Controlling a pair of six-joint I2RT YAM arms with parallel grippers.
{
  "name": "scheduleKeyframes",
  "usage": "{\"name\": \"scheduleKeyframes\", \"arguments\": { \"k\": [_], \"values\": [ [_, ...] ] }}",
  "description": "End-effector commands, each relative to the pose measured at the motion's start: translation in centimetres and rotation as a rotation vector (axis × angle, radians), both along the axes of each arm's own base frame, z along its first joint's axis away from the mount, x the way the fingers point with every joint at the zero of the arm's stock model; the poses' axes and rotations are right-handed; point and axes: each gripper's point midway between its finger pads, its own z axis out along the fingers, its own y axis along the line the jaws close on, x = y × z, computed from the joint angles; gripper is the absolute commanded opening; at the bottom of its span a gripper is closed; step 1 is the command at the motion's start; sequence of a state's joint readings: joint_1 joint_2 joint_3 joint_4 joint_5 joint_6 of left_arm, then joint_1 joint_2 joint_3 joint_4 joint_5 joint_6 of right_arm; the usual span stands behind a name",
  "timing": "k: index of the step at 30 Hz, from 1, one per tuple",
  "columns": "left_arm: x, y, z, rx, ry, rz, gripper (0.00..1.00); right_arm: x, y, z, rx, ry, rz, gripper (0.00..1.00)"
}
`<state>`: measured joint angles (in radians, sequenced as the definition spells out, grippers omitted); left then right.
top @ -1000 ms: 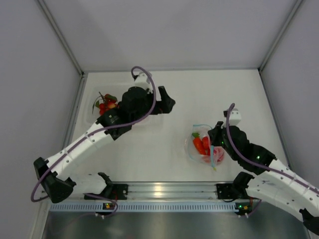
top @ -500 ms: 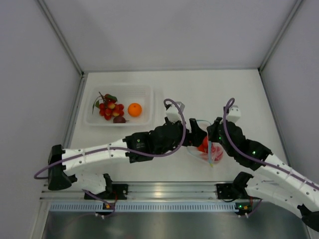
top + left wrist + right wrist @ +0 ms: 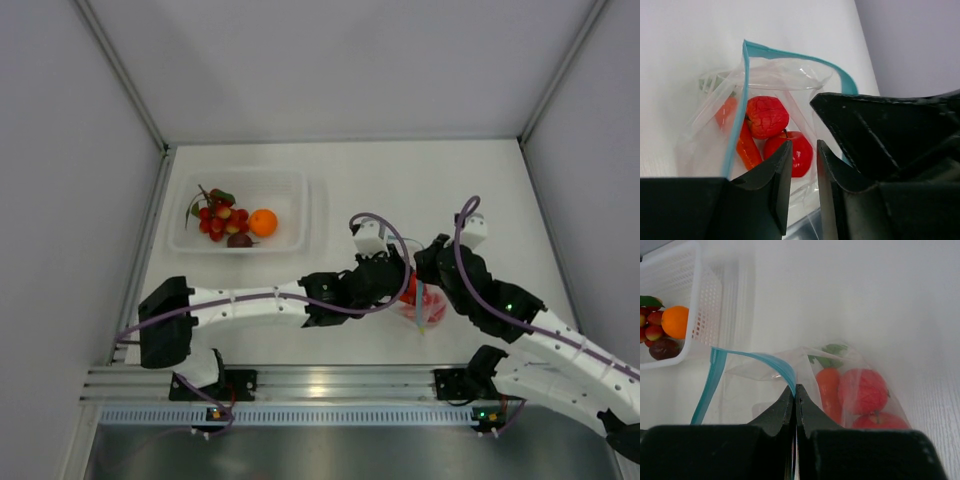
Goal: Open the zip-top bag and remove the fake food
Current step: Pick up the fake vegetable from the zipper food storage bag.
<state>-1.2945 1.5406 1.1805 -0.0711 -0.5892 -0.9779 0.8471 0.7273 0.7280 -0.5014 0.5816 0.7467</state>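
Observation:
The zip-top bag point(image 3: 428, 312) lies right of centre, its teal strip point(image 3: 790, 54) standing apart as a wide mouth. Fake food shows inside it: a wrinkled red fruit point(image 3: 766, 116), a red apple point(image 3: 801, 150) and a carrot point(image 3: 746, 147). My left gripper point(image 3: 804, 145) is at the bag's mouth, jaws a narrow gap apart, with only clear film between them. The apple sits just past its left fingertip. My right gripper point(image 3: 795, 388) is shut on the bag's rim by the strip point(image 3: 760, 359), holding that side up. More fake food lies in the tray: an orange point(image 3: 263, 222), a berry cluster point(image 3: 218, 218) and a dark piece point(image 3: 239, 240).
The clear rectangular tray point(image 3: 300, 215) stands at the back left, also seen as a white mesh wall point(image 3: 690, 270) in the right wrist view. Both arms crowd together over the bag. Grey walls close in the table on three sides.
My left arm has swung from the tray over to the bag's mouth, and its jaws have narrowed from wide open. The orange now lies in the tray. The right gripper kept its hold.

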Motion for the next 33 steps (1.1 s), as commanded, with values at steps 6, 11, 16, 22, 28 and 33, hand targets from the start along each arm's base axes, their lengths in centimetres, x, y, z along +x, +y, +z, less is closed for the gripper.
{"name": "scheduleKeyframes", "arguments": {
  "k": [6, 11, 16, 22, 28, 33],
  "values": [
    [2.6, -2.4, -4.5, 0.034, 0.031, 0.079, 0.3, 0.1, -1.2, 3.4, 0.072, -0.098, -0.071, 0.0],
    [3.2, -3.6, -8.5, 0.17, 0.05, 0.074, 0.32, -0.3, -2.5, 2.4, -0.003, -0.074, -0.094, 0.0],
    [3.4, -3.3, -11.9, 0.278, 0.068, 0.087, 0.29, -0.8, -4.2, 0.9, -0.063, -0.056, -0.129, 0.0],
    [4.2, 1.0, -15.9, 0.39, 0.126, 0.199, 0.21, -0.9, -4.0, 0.6, -0.117, -0.041, -0.089, 0.0],
    [5.8, 7.4, -16.9, 0.418, 0.172, 0.297, 0.12, -0.7, 0.8, 1.7, -0.023, -0.028, 0.09, 0.0],
    [6.3, 12.0, -16.3, 0.439, 0.174, 0.363, 0.11, -0.7, 5.5, 2.5, 0.172, -0.002, 0.183, 0.0]
  ]
}}
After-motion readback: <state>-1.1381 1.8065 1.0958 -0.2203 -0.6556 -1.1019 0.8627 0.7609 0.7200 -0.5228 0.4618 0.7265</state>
